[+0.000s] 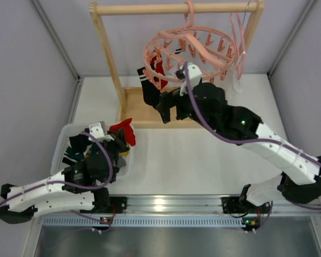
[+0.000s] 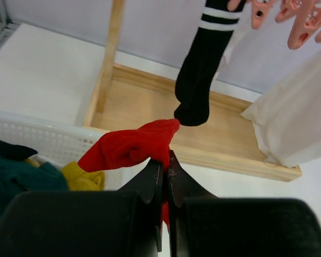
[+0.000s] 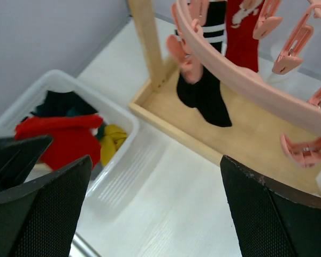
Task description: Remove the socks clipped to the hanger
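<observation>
The salmon-pink round hanger (image 1: 190, 51) hangs from a wooden rail. A black sock with white cuff stripes (image 1: 148, 88) and a red sock with white marks (image 1: 160, 69) are clipped to its left side. Both also show in the right wrist view, the black sock (image 3: 206, 96) and the red sock (image 3: 243, 37) under the ring (image 3: 241, 75). My left gripper (image 2: 166, 160) is shut on a plain red sock (image 2: 131, 147), held over the right rim of a white basket (image 1: 61, 147). My right gripper (image 3: 155, 176) is wide open and empty, just right of the black sock and below the ring (image 1: 168, 110).
The basket (image 2: 43, 136) holds dark teal (image 2: 16, 176), black and yellow socks. The wooden rack's base tray (image 1: 144, 107) and left post (image 1: 109, 53) stand behind. A white cloth bag (image 2: 294, 123) and a plain pink hanger (image 1: 236, 37) hang at the right.
</observation>
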Tool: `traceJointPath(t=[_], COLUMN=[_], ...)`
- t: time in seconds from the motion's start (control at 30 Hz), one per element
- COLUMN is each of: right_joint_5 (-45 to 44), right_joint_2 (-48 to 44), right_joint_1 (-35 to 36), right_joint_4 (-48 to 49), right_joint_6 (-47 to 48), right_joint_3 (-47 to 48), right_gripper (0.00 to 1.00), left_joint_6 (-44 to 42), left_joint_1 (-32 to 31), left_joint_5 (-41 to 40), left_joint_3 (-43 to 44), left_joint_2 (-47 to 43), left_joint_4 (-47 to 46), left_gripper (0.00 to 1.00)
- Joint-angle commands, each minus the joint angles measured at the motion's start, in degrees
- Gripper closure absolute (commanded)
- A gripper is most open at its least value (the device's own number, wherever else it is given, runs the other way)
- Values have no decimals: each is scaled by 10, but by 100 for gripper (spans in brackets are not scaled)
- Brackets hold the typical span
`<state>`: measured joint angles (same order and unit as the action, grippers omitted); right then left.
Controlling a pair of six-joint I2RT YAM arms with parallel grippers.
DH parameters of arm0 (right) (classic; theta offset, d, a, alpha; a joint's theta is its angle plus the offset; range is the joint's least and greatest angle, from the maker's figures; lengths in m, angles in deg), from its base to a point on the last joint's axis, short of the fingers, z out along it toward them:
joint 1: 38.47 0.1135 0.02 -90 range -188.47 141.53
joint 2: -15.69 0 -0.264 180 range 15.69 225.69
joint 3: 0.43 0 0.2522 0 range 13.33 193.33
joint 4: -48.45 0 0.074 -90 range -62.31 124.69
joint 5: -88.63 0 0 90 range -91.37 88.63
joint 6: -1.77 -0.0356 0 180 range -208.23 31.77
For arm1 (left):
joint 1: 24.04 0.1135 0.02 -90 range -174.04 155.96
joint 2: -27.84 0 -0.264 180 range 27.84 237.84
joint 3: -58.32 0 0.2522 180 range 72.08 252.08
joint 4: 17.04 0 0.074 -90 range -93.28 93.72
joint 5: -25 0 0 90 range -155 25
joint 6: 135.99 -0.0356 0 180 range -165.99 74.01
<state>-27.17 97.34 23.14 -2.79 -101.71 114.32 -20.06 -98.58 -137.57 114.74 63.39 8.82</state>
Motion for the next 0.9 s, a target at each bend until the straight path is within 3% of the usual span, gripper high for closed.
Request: traceJointPath(t=[0.0,0.3,0.4,0.43,0.57,0.83,0.87], right_joint_5=[102,125,123,123,120,94,90], right_joint_2=[-83,-220,-238,-242,-247,-243,-242], right_joint_1=[-4,-4,-3,-4,-4,-3,-4], right_joint_4=[45,36,35,36,37,37,40], right_joint_6=[-19,-25,-31,-32,-31,-18,-16], right_joint_3=[-41,-142,-160,-163,-180,-195,-198], right_gripper=[1,1,1,0,0,1,1], left_joint_6=[59,134,193,194,193,272,273], left_joint_1=[11,90,172,240,404,425,425], left_joint_5=[-51,-32,27,89,246,272,282], left_joint_3=[57,153,165,161,121,2,-4], left_joint_2=[-16,16,44,49,100,37,28], left_joint_4=[144,303,358,357,354,355,355], left_gripper=[100,100,100,100,100,100,96])
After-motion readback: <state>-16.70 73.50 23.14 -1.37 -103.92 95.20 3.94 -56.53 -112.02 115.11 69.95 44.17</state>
